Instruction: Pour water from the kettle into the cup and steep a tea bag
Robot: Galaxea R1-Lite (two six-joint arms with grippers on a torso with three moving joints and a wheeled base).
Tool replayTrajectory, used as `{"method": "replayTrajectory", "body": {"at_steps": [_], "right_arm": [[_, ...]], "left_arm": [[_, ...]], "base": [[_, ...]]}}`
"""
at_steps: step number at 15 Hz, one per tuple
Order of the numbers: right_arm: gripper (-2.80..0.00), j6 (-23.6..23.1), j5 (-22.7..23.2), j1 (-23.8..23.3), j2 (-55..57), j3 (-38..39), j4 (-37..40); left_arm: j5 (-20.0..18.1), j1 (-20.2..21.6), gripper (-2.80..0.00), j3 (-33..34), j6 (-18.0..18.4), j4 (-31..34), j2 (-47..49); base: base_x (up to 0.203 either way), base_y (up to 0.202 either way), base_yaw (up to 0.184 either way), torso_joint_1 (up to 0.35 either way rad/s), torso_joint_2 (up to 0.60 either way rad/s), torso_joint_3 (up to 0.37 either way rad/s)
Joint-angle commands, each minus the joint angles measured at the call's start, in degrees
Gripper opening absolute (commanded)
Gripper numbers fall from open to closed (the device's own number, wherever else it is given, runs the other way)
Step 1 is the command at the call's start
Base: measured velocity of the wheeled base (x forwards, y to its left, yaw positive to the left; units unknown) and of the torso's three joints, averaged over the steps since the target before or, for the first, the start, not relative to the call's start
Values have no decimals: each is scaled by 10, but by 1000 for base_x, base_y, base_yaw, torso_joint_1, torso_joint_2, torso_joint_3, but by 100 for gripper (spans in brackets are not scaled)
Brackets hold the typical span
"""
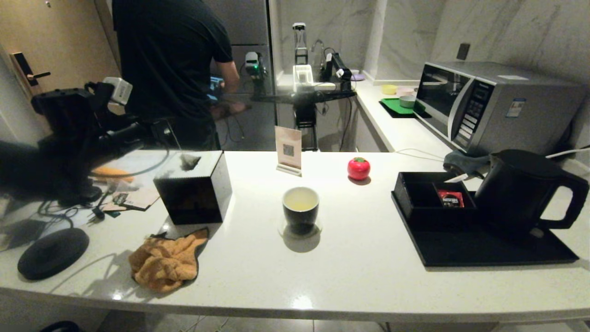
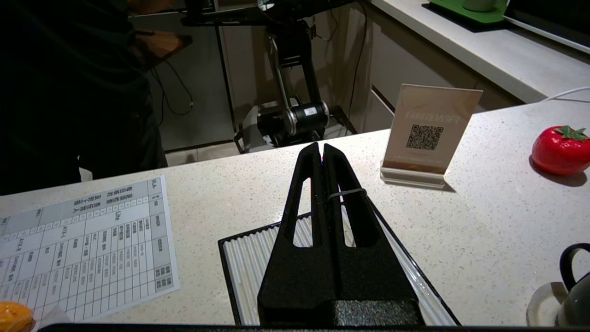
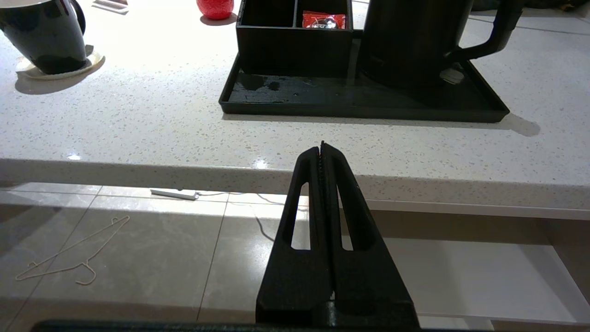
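Note:
The cup (image 1: pixel 300 210) stands on a pale coaster mid-counter and holds faintly yellow-green water (image 1: pixel 300 201). It also shows in the right wrist view, where the cup (image 3: pixel 46 37) is far off to one side. The matte black kettle (image 1: pixel 521 189) stands upright on a black tray (image 1: pixel 488 251) at the right. A tea bag shows below my left gripper, over the tissue box's top. My left gripper (image 2: pixel 321 146) is shut on the tea bag's string at the counter's left, above a black-framed white ribbed panel (image 2: pixel 258 258). My right gripper (image 3: pixel 321 146) is shut and empty, low before the counter's front edge, facing the tray (image 3: pixel 364 108).
A black compartment box (image 1: pixel 431 196) on the tray holds a red packet (image 1: pixel 450 198). A black tissue box (image 1: pixel 193 186), an orange cloth (image 1: pixel 166 263), a QR sign (image 1: pixel 288 150) and a red tomato ornament (image 1: pixel 358 168) are on the counter. A microwave (image 1: pixel 488 106) stands behind, and a person (image 1: pixel 170 60) stands at the back left.

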Motion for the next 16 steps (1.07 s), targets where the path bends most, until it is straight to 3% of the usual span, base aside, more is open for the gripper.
{"method": "replayTrajectory", "body": {"at_steps": [1, 9, 16], "right_arm": [[-280, 0, 0, 0, 1, 0, 0], [-280, 0, 0, 0, 1, 0, 0], [-280, 0, 0, 0, 1, 0, 0]], "left_arm": [[-1, 4, -280, 2, 0, -2, -4], [4, 25, -280, 3, 2, -9, 48], [6, 1, -280, -6, 5, -13, 82]], "base": [[0, 0, 0, 0, 0, 0], [0, 0, 0, 0, 0, 0], [0, 0, 0, 0, 0, 0]]}}
